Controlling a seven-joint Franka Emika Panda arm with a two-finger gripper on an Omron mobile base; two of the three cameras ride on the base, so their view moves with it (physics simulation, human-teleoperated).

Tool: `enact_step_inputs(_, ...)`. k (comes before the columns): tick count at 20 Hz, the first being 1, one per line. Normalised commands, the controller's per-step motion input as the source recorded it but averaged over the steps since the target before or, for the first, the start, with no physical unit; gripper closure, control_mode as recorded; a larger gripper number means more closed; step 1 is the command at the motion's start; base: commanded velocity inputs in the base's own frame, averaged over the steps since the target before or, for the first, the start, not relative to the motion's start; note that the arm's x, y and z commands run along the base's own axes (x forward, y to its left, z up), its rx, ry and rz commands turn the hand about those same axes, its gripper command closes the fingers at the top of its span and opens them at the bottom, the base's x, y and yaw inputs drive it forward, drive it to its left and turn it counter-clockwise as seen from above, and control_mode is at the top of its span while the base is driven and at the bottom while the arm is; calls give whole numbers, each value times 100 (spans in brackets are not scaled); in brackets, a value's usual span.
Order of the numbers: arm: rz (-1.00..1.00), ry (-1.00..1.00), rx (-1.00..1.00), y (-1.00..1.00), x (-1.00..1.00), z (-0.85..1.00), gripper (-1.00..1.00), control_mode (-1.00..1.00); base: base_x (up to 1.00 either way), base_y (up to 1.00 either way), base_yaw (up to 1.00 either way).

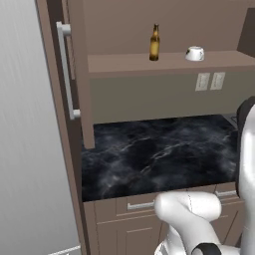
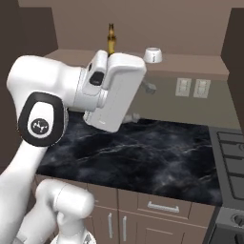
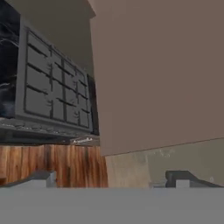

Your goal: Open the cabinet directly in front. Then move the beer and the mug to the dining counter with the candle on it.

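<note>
The end effector (image 3: 112, 179) is standing spread wide and holding nothing, its tips facing a brown cabinet (image 3: 157, 74) panel. Beyond and above the arm, the beer (image 1: 155, 43) and the mug (image 1: 194, 53) are sitting on the exposed shelf over the black marble counter (image 1: 159, 154). The opening step isn't finished; next comes pushing the right cabinet door further open.

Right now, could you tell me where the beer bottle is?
The beer stands upright on the open cabinet's shelf, left of the white mug, above the black marble worktop in the left base view.
</note>
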Motion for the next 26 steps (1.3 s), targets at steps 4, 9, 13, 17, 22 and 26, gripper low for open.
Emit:
enact_step_inputs(4,14,-11,18,28,0,24,-100,-100,0,0,0)
enact_step_inputs(9,12,-17,25,25,0,16,-100,-100,0,0,0)
enact_step_inputs(13,12,-21,29,25,0,1,-100,-100,0,0,0)
enact_step_inputs(17,15,-27,30,34,0,-2,-100,-100,0,0,0)
enact_step_inputs(22,16,-35,28,37,0,-9,-100,-100,0,0,0)
enact_step_inputs(26,17,-38,27,36,0,-4,-100,-100,0,0,0)
